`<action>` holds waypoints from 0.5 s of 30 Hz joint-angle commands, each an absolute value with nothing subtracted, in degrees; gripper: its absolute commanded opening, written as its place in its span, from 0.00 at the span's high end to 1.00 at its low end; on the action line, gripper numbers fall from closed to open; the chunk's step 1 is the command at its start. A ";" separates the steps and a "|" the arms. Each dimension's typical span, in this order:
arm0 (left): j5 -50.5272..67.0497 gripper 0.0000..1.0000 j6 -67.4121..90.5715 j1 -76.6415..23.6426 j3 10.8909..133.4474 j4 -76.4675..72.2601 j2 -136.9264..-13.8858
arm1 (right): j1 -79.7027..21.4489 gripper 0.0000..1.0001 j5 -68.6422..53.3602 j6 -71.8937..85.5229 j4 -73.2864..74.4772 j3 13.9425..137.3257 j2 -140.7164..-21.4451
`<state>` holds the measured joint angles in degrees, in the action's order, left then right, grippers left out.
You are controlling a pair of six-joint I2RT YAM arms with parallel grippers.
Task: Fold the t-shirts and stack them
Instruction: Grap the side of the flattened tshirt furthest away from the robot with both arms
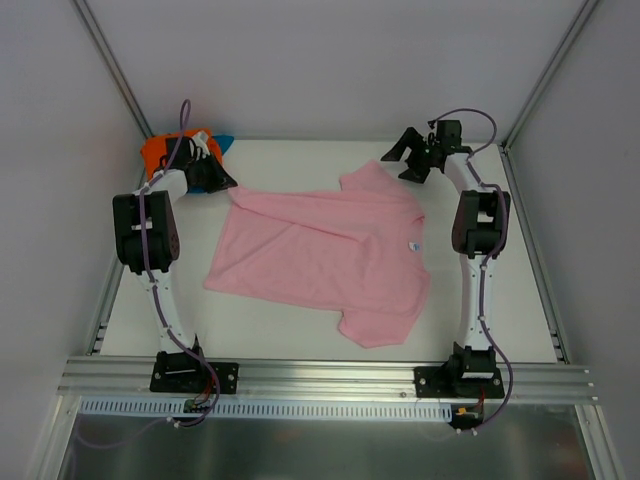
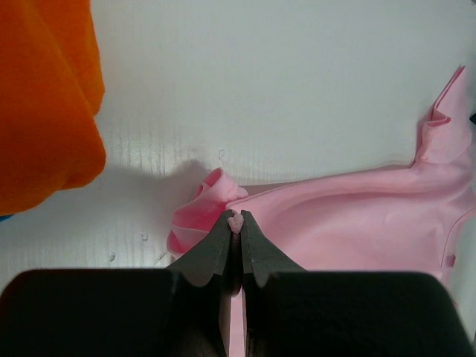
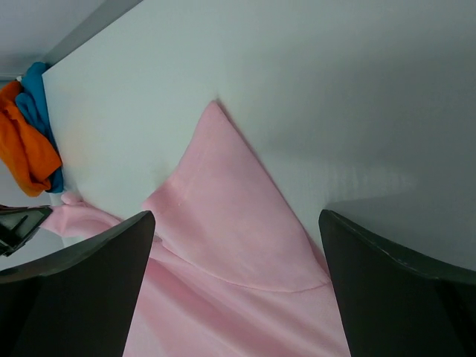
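Pinch at the hem corner

On the white bench (image 1: pixel 510 310) the pink t-shirt (image 1: pixel 330 255) lies spread in the middle. The orange t-shirt (image 1: pixel 155 152) and teal-blue t-shirt (image 1: pixel 222 142) are bunched in the far left corner. Just beside that pile, the left arm (image 1: pixel 150 240) bends down and the left fingers (image 2: pixel 216 253) are closed on a small pink fold. The right arm (image 1: pixel 480 230) reaches far right, with the right fingers (image 3: pixel 82 290) wide apart over a pink sleeve, holding nothing.

The top camera looks down from above the near edge over the whole desk (image 1: pixel 300 335). The wrist cameras sit close behind the left gripper (image 2: pixel 236 219) and the right gripper (image 3: pixel 234 219), and both see the pink t-shirt (image 2: pixel 357 216) just ahead.
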<state>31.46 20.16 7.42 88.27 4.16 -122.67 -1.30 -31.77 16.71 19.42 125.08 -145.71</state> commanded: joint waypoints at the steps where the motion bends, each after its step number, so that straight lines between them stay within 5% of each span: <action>1: 32.08 1.00 19.51 6.42 90.35 4.83 -119.53 | -1.06 0.01 -34.10 19.07 19.08 126.56 -148.09; 15: 32.17 1.00 18.72 5.54 90.70 4.92 -119.09 | -2.72 0.01 -49.04 32.60 4.75 125.16 -155.56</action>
